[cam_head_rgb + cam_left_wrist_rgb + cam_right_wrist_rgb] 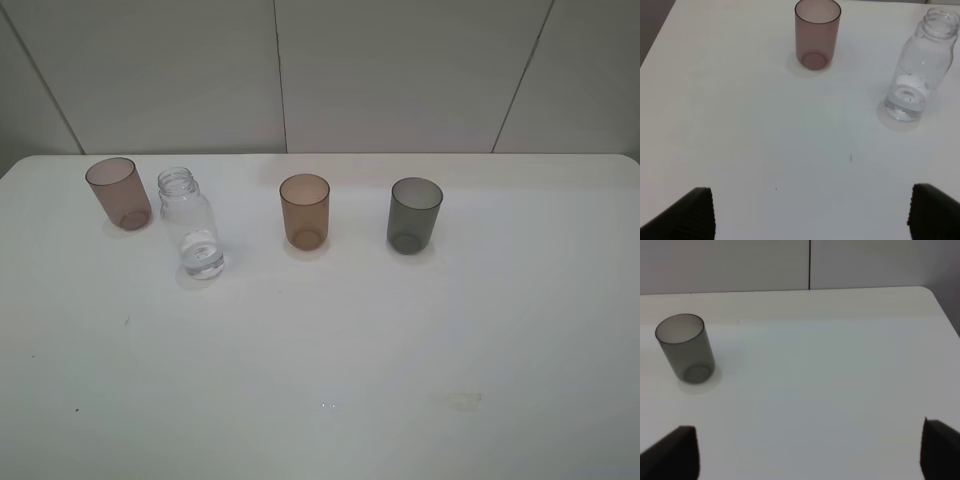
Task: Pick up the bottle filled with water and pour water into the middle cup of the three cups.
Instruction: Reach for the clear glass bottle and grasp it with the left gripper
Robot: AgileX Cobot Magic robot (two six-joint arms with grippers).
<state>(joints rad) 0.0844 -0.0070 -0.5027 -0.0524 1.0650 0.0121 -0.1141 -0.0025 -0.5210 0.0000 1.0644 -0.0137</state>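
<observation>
The clear capless bottle (191,224) stands upright on the white table with a little water at its bottom, just right of the pinkish-mauve cup (118,193). The amber middle cup (304,211) stands upright to the bottle's right, and the dark grey cup (414,215) further right. In the left wrist view the bottle (917,70) and the mauve cup (816,34) stand well ahead of my left gripper (810,215), which is open and empty. In the right wrist view the grey cup (685,348) stands ahead of my open, empty right gripper (810,452). Neither gripper shows in the exterior view.
The white table (320,350) reaches a grey panelled wall (400,70) at the back. Its left edge shows in the left wrist view (657,37), and its far right corner shows in the right wrist view (935,295). A faint stain (463,401) lies near the front.
</observation>
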